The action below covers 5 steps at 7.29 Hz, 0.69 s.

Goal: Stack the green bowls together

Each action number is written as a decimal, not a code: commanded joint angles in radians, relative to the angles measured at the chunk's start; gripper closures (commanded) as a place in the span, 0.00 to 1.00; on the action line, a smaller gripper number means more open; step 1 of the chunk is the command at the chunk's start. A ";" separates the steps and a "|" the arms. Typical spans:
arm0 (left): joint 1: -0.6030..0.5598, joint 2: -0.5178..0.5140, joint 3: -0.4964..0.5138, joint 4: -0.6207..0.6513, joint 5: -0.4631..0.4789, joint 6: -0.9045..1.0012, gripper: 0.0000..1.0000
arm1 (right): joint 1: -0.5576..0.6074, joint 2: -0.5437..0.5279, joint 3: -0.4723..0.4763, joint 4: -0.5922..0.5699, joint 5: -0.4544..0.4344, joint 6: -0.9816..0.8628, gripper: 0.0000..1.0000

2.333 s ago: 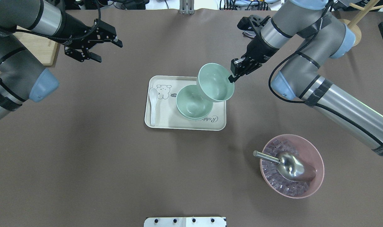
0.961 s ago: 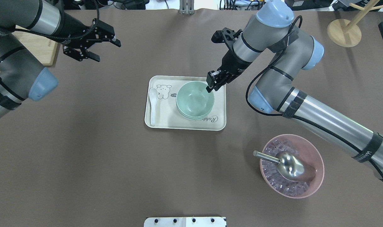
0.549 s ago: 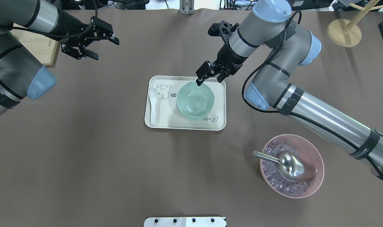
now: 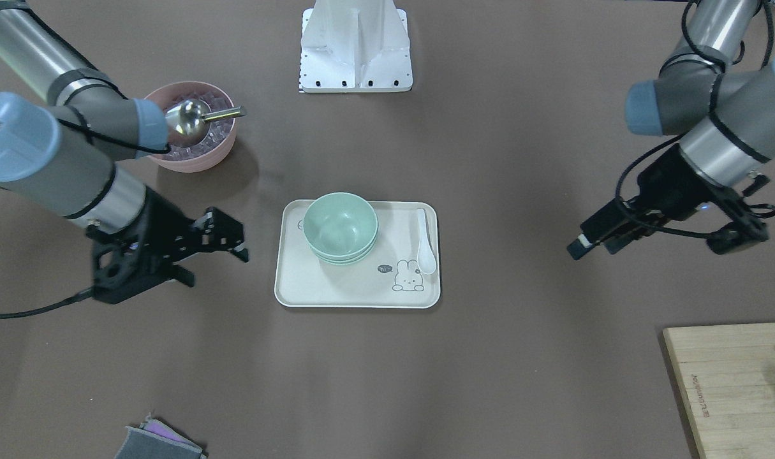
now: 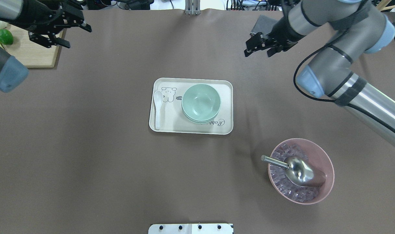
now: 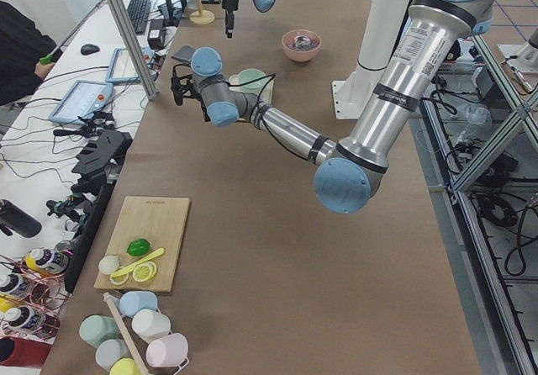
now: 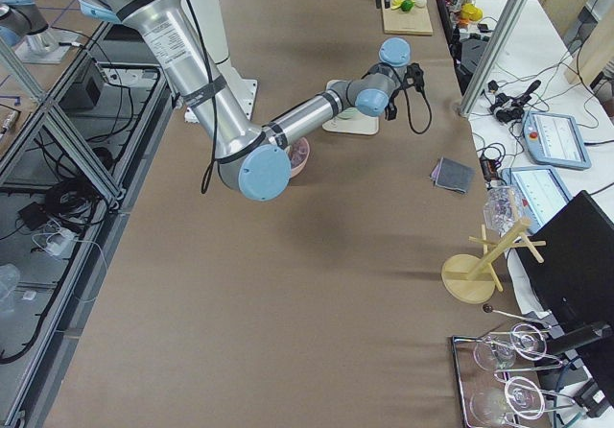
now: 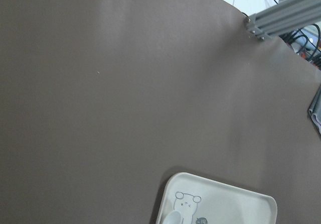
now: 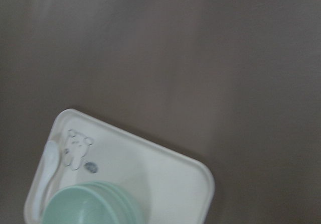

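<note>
Across the wide brown counter (image 5: 86, 146), a cream tray (image 5: 190, 131) printed with a cartoon animal sits at the middle. It carries the green bowls (image 5: 201, 101), nested upright one inside another on the half of the tray nearer the robot's right arm. Their layered rims show along the stack's edge, though just how many rims is hard to count.

The bowls look light, stiff and smooth-walled, probably plastic. They seem unlikely to break from a knock, but apt to slide under a loose pinch. The thin lip appears the sensible place to take hold, with one finger inside the wall and one outside. A pull on the top bowl might drag those beneath it up as well.

Judged by how they lie, the stacking looks done.

The right pincer (image 5: 257, 53) hangs over bare counter well apart from the tray, on the far side from the robot. Its fingers are spread wide and grip nothing. The left pincer (image 5: 78, 38) is well apart too, near a wooden board (image 5: 38, 57) at the counter's far left corner. It is likewise parted and empty, touching nothing.

A white spoon (image 5: 158, 109) lies along the tray's other side.
</note>
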State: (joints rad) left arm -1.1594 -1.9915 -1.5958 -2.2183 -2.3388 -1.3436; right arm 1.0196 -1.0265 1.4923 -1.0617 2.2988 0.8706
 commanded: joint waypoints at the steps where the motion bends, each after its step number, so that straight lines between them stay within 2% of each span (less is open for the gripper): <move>1: -0.155 0.089 -0.016 0.006 0.039 0.256 0.02 | 0.159 -0.125 0.011 -0.021 -0.044 -0.115 0.00; 2: -0.225 0.138 -0.027 0.073 0.073 0.479 0.02 | 0.221 -0.176 0.022 -0.121 -0.080 -0.289 0.00; 4: -0.281 0.192 -0.154 0.452 0.165 0.856 0.02 | 0.302 -0.227 0.072 -0.503 -0.203 -0.689 0.00; 5: -0.283 0.189 -0.191 0.655 0.197 1.018 0.02 | 0.329 -0.230 0.065 -0.635 -0.232 -0.823 0.00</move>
State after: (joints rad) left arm -1.4274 -1.8130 -1.7286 -1.8050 -2.1898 -0.5345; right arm 1.3057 -1.2417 1.5527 -1.5119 2.1204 0.2506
